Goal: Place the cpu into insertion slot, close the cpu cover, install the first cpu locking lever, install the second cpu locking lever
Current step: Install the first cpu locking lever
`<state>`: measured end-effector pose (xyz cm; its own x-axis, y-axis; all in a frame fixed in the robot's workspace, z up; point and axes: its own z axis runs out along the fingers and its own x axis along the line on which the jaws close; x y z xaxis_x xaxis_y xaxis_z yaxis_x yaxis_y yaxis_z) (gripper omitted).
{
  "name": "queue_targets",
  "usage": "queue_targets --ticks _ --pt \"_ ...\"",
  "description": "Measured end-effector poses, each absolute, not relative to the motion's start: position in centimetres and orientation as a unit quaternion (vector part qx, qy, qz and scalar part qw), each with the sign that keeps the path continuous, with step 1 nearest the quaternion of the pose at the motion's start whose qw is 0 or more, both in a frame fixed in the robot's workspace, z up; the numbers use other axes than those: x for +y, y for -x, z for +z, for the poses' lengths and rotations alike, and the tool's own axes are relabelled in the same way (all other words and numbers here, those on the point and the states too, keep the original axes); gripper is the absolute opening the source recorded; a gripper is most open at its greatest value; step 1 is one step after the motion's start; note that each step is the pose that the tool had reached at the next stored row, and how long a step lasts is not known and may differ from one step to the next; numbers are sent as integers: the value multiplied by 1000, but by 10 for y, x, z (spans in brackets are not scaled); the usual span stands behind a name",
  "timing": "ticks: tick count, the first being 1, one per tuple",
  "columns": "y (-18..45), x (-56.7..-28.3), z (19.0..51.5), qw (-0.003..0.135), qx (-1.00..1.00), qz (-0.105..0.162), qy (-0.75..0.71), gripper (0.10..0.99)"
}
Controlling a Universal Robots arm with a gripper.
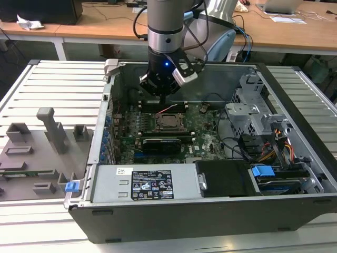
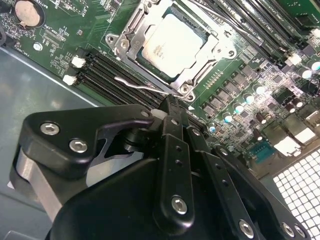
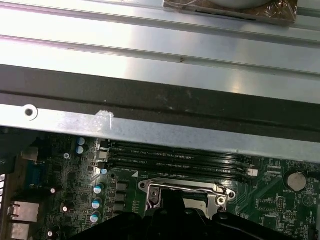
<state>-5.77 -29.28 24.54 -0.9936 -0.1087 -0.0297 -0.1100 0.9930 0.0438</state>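
Observation:
The cpu (image 2: pixel 170 42), a pale silver square, lies in the insertion slot (image 2: pixel 111 40) on the green board. The cpu cover (image 2: pixel 131 30), a dull metal frame, lies flat around it. A thin wire locking lever (image 2: pixel 135 84) runs along one side of the socket. My gripper (image 2: pixel 170 104) is shut, and its tip sits right at that lever's end; I cannot tell whether they touch. In the exterior view the gripper (image 1: pixel 164 98) hangs just behind the socket and cpu (image 1: pixel 169 121). The first wrist view has the cover (image 3: pixel 182 184) partly hidden behind my gripper body.
Black memory slots (image 2: pixel 107 75) run beside the socket. A black card (image 1: pixel 163 143), the power supply (image 1: pixel 145 182) and a drive cage (image 1: pixel 253 113) stand inside the case. The case wall (image 3: pixel 160 95) rises close behind. A grey fixture tray (image 1: pixel 37 153) lies at the exterior view's left.

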Motion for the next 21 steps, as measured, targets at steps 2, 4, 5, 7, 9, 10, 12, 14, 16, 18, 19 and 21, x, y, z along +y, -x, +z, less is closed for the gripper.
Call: queue_targets --ticks 2,4,5,7,9,10,12,14,16,18,19,21 --pt "58 -293 245 14 998 23 55 106" --pt "58 -293 244 14 998 23 55 106" --pt "58 -293 244 14 998 23 55 106" --pt "57 -293 243 14 998 23 55 106" --pt "57 -293 242 14 998 30 55 106" --pt "55 -293 240 14 998 29 55 106" --pt "53 -293 238 14 998 30 61 106" --pt "52 -293 236 13 997 30 75 106" --pt "51 -293 235 13 997 30 76 106" --pt "50 -293 234 13 997 30 76 106" --pt "50 -293 234 13 997 30 76 106" --pt "48 -293 233 13 997 30 76 106"
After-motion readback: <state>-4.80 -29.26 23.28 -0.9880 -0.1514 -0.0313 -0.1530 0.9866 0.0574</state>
